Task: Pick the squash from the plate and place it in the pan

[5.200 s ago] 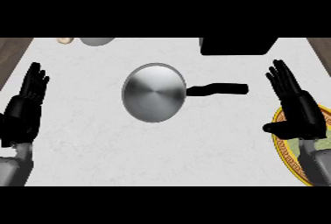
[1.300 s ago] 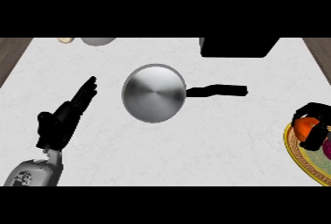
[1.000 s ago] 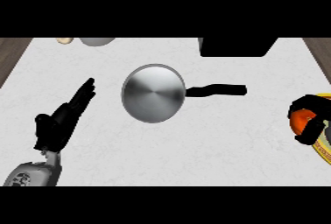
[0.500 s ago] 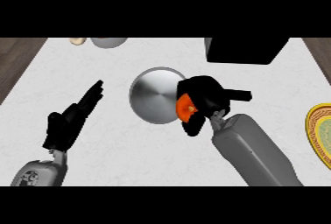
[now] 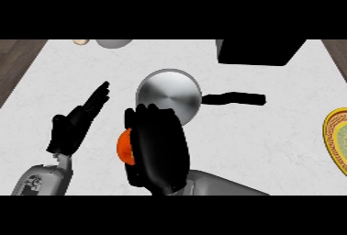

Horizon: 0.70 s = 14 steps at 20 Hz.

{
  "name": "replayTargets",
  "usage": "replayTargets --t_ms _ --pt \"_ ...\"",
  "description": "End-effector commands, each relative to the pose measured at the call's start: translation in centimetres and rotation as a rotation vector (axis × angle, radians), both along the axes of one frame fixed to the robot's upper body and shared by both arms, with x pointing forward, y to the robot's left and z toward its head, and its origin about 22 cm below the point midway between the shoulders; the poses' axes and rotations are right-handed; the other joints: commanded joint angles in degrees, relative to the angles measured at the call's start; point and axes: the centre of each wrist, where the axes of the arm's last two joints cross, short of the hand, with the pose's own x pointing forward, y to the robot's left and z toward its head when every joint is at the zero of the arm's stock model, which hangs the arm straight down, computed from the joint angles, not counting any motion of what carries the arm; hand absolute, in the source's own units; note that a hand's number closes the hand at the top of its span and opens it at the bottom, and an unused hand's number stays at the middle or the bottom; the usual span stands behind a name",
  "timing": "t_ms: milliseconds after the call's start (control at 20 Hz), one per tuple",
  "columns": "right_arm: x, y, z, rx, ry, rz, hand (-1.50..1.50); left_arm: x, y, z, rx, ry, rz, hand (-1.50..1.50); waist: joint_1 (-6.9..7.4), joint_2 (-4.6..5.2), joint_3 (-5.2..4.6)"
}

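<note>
The orange squash peeks out at the left side of my right hand, whose fingers curl round it and hide most of it. That hand hangs just in front of the round steel pan, overlapping its near rim. The pan's black handle points right. The yellow-rimmed plate lies at the right edge, partly cut off. My left hand rests open to the left of the pan, fingers straight and pointing up-right.
A black box stands at the back right. A grey bowl and a small beige object sit at the back left. Brown floor shows beyond the counter's left and right edges.
My right hand closed on the squash at the plate, carried it left across the counter and now sits in front of the pan's near-left rim. The left hand has moved right, toward the pan, and turned so its fingers point up-right.
</note>
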Motion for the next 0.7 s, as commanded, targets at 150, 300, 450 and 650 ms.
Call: replayTargets --t_ms 150,300,450,650 --pt "-4.4 2.0 -1.3 0.206 -0.014 -0.112 1.5 1.0 -0.1 0.6 0.004 -0.021 0.017 0.0 -0.25 1.35 0.12" --pt "-2.3 2.2 -1.0 0.281 -0.055 -0.158 1.5 1.3 -0.5 0.9 0.01 -0.032 -0.004 0.0 0.02 1.68 0.13" --pt "-1.1 2.7 -2.7 0.255 -0.056 -0.181 1.5 -0.3 -1.8 -0.1 -0.011 -0.013 -0.027 0.0 1.28 1.72 0.13" --pt "2.7 2.7 -3.5 0.2 -0.11 -0.238 1.5 0.1 -0.1 1.5 -0.016 -0.03 -0.017 0.0 0.47 1.79 0.19"
